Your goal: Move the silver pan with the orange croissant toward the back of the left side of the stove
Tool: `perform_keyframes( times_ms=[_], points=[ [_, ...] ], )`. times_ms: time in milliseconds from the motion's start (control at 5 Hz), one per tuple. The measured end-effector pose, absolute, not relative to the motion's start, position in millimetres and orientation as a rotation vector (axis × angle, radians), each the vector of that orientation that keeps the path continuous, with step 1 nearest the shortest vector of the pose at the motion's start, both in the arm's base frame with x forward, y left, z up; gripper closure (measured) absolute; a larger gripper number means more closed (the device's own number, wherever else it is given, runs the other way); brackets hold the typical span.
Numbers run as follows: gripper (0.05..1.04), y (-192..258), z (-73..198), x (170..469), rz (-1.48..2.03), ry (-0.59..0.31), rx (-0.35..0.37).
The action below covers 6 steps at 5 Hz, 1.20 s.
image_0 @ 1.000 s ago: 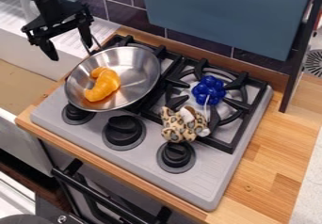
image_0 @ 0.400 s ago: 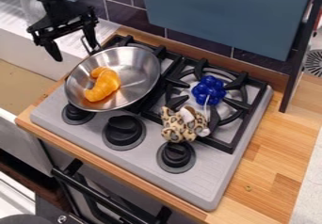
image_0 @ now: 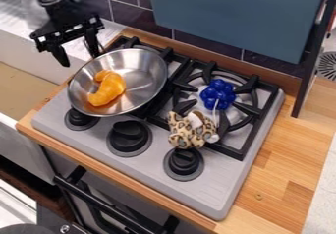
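Observation:
The black gripper [image_0: 79, 60] hangs at the upper left, by the pan's handle, with its two fingers spread apart and nothing between them. Just right of and below it, a steel pan [image_0: 141, 71] rests on the left burner. An orange croissant-shaped toy [image_0: 109, 88] lies inside the pan. On the right burner's grate sits a shiny blue toy [image_0: 218, 94] like a bunch of balls. A leopard-spotted plush toy [image_0: 191, 130] lies at the front of that grate, above the right knob.
Several black knobs [image_0: 128, 135] line the stove's front. A blue-grey bin [image_0: 230, 19] stands behind the stove, a dark upright post [image_0: 311, 75] at its right. Wooden counter [image_0: 283, 164] borders the stove; a white sink [image_0: 33, 56] lies left.
The gripper has shifted a little to the right, closer to the pan's handle, and turned slightly. The pan and toys have stayed where they were.

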<state>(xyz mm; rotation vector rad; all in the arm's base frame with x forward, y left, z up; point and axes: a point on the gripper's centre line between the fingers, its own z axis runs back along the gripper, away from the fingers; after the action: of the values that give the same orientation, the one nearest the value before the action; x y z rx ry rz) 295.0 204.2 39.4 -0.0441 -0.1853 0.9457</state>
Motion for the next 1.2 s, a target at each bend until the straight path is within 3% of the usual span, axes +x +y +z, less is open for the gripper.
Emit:
perform_keyframes(
  times_ms=[200, 400, 600, 1200],
  points=[
    [0.701, 204.4, 39.2, 295.2, 0.958, -0.188, -0.045],
    [0.918, 202.1, 38.4, 295.1, 0.988, -0.182, -0.051],
    [1.014, 197.2, 41.9, 295.9, 1.021, -0.149, -0.062],
    [1.026, 211.3, 41.2, 301.6, 1.352, -0.108, -0.043]
  ],
)
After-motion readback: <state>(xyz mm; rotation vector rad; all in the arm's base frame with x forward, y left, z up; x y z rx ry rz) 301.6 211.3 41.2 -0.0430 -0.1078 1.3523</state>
